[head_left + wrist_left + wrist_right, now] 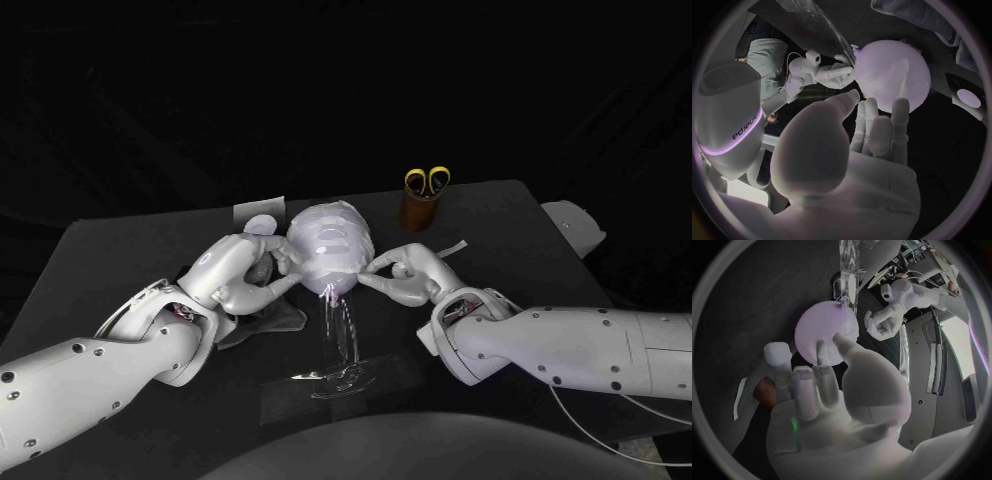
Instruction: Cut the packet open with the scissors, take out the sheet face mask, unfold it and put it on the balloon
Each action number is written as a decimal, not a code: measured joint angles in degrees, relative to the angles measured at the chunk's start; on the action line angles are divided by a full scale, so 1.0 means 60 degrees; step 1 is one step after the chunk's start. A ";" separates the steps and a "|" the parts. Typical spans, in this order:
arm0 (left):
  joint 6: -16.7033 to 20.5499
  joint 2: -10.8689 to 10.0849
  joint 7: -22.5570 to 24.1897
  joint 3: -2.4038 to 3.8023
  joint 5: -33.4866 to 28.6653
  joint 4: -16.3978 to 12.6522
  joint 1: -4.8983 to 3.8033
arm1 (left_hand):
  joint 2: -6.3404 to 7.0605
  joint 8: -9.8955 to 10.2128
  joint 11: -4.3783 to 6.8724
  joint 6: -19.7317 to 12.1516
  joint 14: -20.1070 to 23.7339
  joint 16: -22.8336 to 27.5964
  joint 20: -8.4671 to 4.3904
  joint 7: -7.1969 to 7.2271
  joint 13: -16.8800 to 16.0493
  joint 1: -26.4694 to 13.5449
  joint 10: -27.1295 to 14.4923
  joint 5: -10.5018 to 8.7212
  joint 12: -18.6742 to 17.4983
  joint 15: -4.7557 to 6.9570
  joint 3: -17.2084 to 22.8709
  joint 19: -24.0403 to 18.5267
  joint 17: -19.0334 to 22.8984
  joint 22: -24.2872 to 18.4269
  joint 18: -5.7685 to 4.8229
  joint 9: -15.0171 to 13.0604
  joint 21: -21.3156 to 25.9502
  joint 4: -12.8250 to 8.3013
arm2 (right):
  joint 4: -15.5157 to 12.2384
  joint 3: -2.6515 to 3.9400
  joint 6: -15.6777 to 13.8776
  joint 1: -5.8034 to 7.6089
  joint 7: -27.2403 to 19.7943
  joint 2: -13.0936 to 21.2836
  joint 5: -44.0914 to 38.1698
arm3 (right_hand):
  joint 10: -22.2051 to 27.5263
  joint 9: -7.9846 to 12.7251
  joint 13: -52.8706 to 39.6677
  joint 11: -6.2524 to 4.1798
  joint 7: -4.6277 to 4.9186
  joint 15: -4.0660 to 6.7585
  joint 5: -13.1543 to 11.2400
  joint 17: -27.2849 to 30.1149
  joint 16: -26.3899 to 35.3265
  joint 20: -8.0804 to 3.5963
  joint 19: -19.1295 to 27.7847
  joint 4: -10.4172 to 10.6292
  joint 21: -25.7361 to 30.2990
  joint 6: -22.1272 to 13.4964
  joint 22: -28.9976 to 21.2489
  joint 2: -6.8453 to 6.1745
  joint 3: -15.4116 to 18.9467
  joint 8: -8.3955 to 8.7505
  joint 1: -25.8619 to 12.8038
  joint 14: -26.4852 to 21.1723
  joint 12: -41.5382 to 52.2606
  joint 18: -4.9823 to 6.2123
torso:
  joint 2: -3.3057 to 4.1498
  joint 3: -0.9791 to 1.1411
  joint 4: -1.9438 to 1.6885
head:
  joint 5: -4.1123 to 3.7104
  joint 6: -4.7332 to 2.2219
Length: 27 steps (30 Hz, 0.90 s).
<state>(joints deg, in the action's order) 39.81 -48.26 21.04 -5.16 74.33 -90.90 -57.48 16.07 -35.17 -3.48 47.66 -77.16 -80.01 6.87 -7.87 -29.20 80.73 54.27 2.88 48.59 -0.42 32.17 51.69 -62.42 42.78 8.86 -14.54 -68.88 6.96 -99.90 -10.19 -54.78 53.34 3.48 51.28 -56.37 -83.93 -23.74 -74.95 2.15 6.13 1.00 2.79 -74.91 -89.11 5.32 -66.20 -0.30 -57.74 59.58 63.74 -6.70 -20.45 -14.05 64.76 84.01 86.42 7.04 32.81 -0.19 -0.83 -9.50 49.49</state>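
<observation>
Sheet mask sits draped on balloon, on clear stand at table centre. Left hand released, fingers spread at balloon's left side. Right hand at mask's lower right edge; cannot tell if pinching. Risk: uneven push tips light stand, or tug drags mask off.

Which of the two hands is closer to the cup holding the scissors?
The right hand, on the side of the balloon where the brown cup stands; the left hand is across the balloon.
</observation>
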 measured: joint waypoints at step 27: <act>-0.0130 -0.0012 -0.0008 0.0000 -0.0136 -0.0012 0.0000 | 0.0000 0.0000 -0.0001 -0.0035 0.0033 0.0038 0.0000 -0.0034 0.0053 0.0000 0.0002 -0.0001 -0.0037 -0.0034 -0.0054 -0.0069 0.0055 -0.0092 -0.0009 0.0000 0.0044 0.0000 | 0.0160 0.0004 -0.0026 0.0000 0.0348 -0.0380 -0.0828 | -0.0028 0.0087 0.0000 0.0031 0.0181 -0.0001 0.0000 0.0002 0.0039 0.0022 0.0090 0.0193 0.0288 -0.0184 -0.0173 -0.0285 0.0586 0.0183 0.0099 -0.0001 -0.0078 0.0097 | -0.0005 0.0000 0.0004 | -0.0002 -0.0006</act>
<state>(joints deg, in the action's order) 39.03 -48.34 20.99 -5.16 73.52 -90.97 -57.48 16.07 -35.17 -3.49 47.45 -76.96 -79.78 6.86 -8.07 -28.87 80.74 54.28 2.87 48.37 -0.62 31.85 51.28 -62.09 42.23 8.80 -14.54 -68.61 6.96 -98.95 -10.16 -54.94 53.34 5.57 49.00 -61.34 -84.10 -23.22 -74.95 2.33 7.22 1.00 2.79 -74.90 -88.87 5.45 -65.66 0.85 -56.02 58.48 62.71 -8.41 -16.93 -12.95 65.35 84.01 85.95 7.62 32.78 -0.19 -0.81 -9.51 49.45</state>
